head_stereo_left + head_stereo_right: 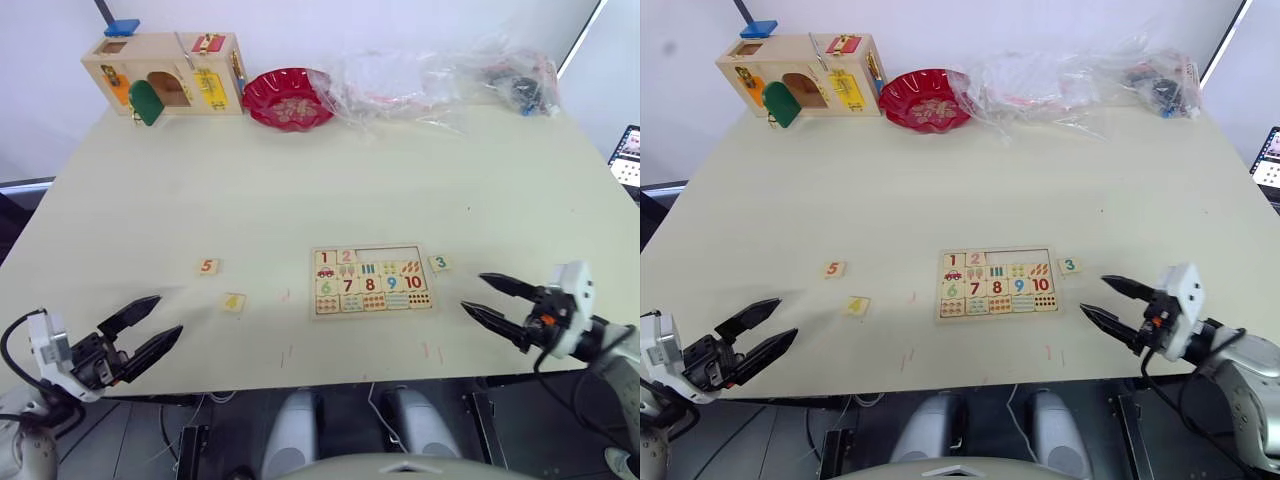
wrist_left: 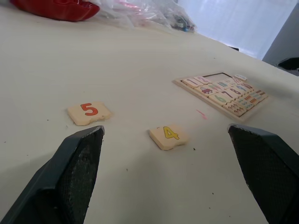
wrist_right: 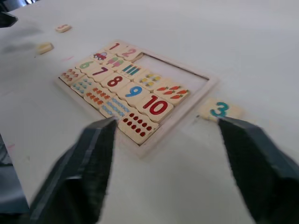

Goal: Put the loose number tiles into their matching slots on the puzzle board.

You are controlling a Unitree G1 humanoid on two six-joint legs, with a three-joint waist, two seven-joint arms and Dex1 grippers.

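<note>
Both grippers stand with their jaws apart and nothing between them: your left gripper (image 1: 135,330) at the near left edge of the table (image 1: 300,170), your right gripper (image 1: 495,300) at the near right, just beyond the board's right end.

Puzzle board (image 1: 372,280): lies flat, near centre. Tiles 1 (image 3: 113,46) and 2 (image 3: 129,52) are seated in the top row; the three slots (image 3: 173,74) to their right are bare. It is a rigid wooden tray and probably light, so a sideways push could slide it.

Loose tiles: the 3 (image 1: 439,263) lies just beside the board's right rim, near your right gripper. The 5 (image 1: 207,266) and the 4 (image 1: 233,301) lie well left of the board, apart from each other, ahead of your left gripper.

Handling, as judged: thin, stiff, light wood, not fragile, smooth enough to skid. They lie flat, so little edge shows. Take each across two opposite side edges, jaws low against the table, and close gently.
</note>
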